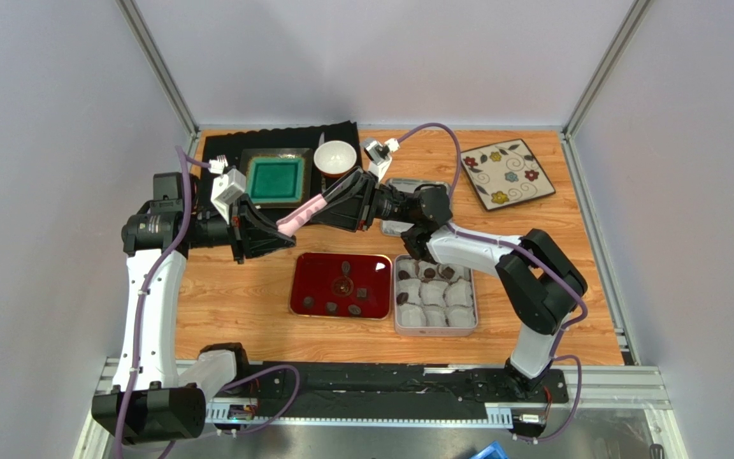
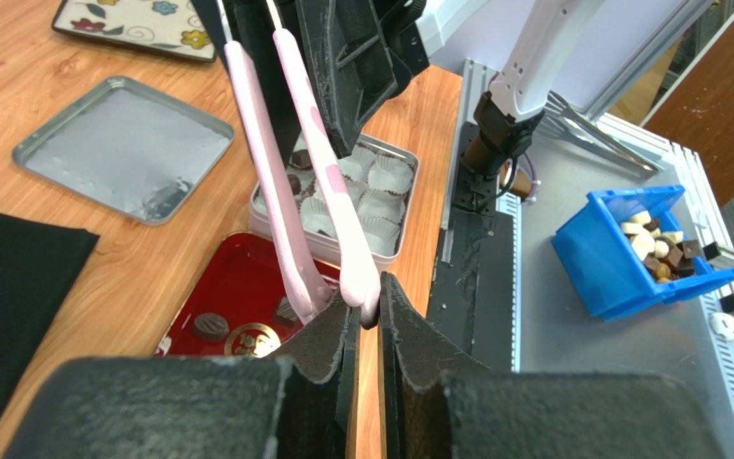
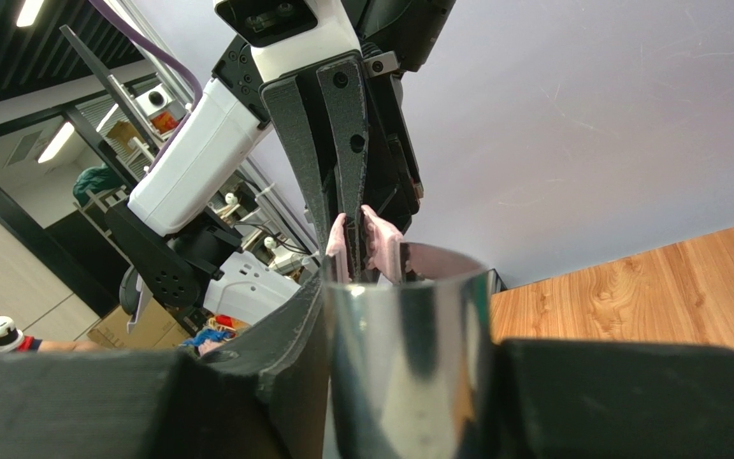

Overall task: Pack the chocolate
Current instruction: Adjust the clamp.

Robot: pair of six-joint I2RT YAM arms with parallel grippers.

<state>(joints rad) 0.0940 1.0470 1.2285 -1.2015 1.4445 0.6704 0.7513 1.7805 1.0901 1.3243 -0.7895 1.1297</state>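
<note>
Top external view: a wooden table (image 1: 246,306) stands between grey walls (image 1: 55,143). Chocolate (image 1: 346,267) lies loose on a red tray (image 1: 300,287), and a few more pieces sit toward the back of a tin (image 1: 436,331) lined with paper cups (image 1: 434,314). Raised off the table, the left gripper (image 1: 288,229) pinches the pink tips of tongs (image 1: 304,212). The right gripper (image 1: 331,203) clamps their silver handle.

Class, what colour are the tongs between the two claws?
Pale pink tongs, clearest in the left wrist view.
</note>
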